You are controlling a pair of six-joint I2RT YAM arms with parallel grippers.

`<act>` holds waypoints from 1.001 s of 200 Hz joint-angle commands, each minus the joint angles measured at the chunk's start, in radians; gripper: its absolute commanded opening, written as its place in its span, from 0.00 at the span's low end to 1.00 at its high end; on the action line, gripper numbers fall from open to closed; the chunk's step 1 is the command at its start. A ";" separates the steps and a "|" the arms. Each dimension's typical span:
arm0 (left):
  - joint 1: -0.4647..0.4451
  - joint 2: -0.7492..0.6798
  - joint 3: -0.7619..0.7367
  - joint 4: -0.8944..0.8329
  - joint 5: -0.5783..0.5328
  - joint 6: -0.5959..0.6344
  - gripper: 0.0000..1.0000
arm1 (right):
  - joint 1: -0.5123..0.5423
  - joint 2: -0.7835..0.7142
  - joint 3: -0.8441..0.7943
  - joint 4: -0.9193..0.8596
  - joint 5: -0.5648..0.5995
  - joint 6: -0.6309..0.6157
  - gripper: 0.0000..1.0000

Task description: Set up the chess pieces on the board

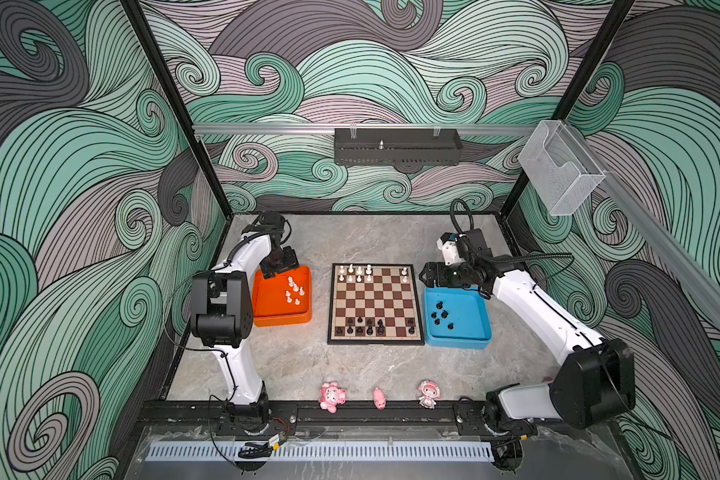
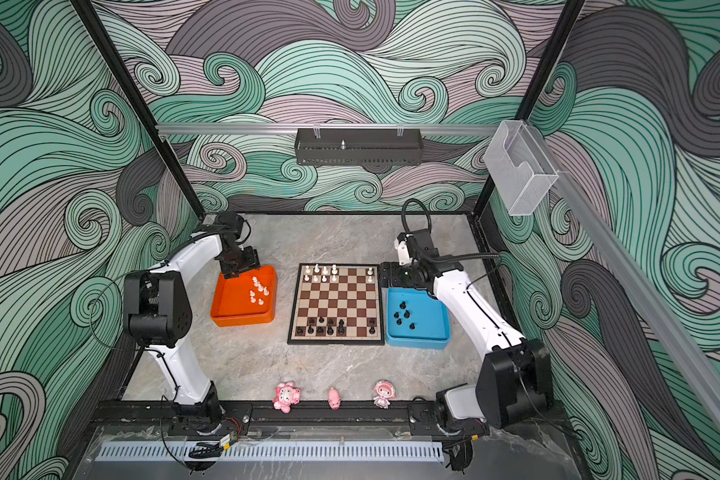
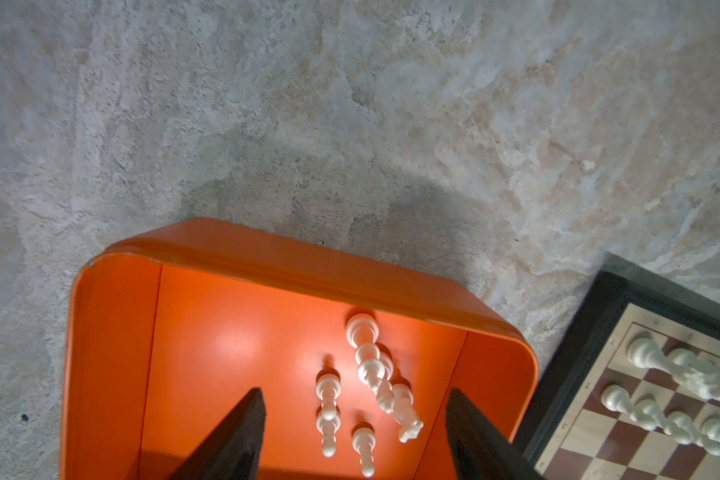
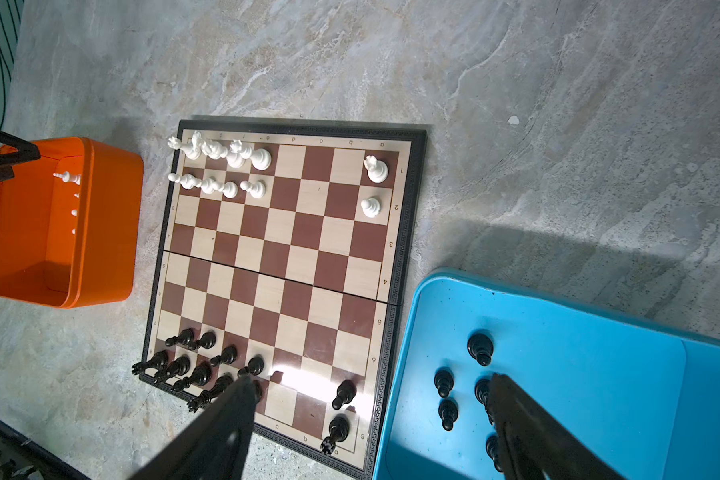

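Now, my left pincer and right pincer both hang spread, pinching nothing.

The board lies mid-counter, with white pieces partly filling its twelve o'clock rows and black pieces partly filling its six o'clock rows. My left pincer is over the twelve o'clock edge of the orange tray, at nine o'clock from the board, where spare white pieces stand. My right pincer is over the eleven o'clock corner of the blue tray, at three o'clock from the board, where spare black pieces stand.
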 commanded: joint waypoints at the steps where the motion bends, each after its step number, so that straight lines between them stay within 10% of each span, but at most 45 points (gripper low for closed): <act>1: -0.007 0.023 0.001 -0.032 0.005 0.013 0.68 | -0.008 0.018 -0.016 0.008 -0.022 -0.014 0.88; 200: -0.039 0.104 0.020 -0.051 -0.007 0.060 0.48 | -0.030 0.041 -0.033 0.017 -0.050 -0.015 0.83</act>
